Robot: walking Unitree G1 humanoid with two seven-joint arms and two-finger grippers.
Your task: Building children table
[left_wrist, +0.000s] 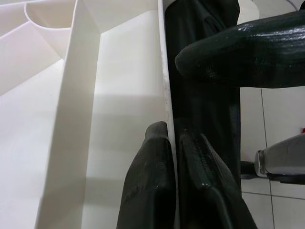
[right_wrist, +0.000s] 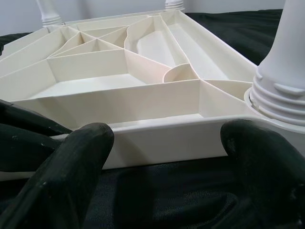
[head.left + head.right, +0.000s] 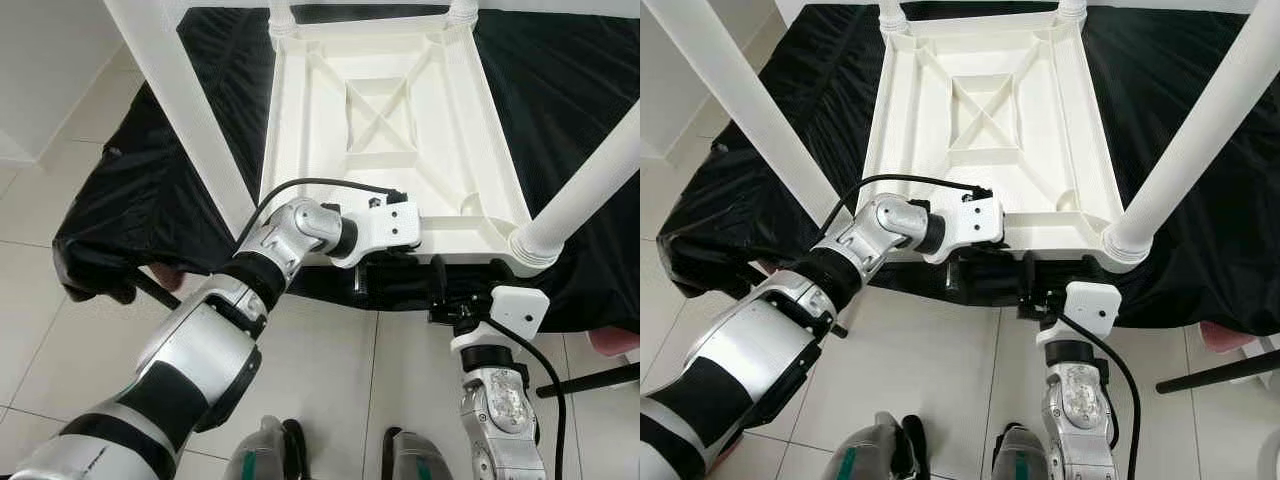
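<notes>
A white plastic children's table [image 3: 380, 120] lies upside down on a black cloth, its ribbed underside facing up. Four white legs stand in its corners; the near left leg [image 3: 190, 110] and near right leg [image 3: 590, 185] rise toward me. My left gripper [image 1: 171, 131] is shut on the table's thin near rim [image 1: 164, 71], one finger [image 1: 147, 181] on each side of it. My right gripper [image 2: 167, 167] stands open just in front of the same rim [image 2: 157, 138], close to the near right leg's threaded base [image 2: 279, 90]. It holds nothing.
The black cloth [image 3: 130, 200] covers a low surface and hangs down to the pale tiled floor [image 3: 60, 340]. A black rod [image 3: 590, 380] and a pink object [image 3: 612, 342] lie at the right. My feet [image 3: 270, 450] stand close below the rim.
</notes>
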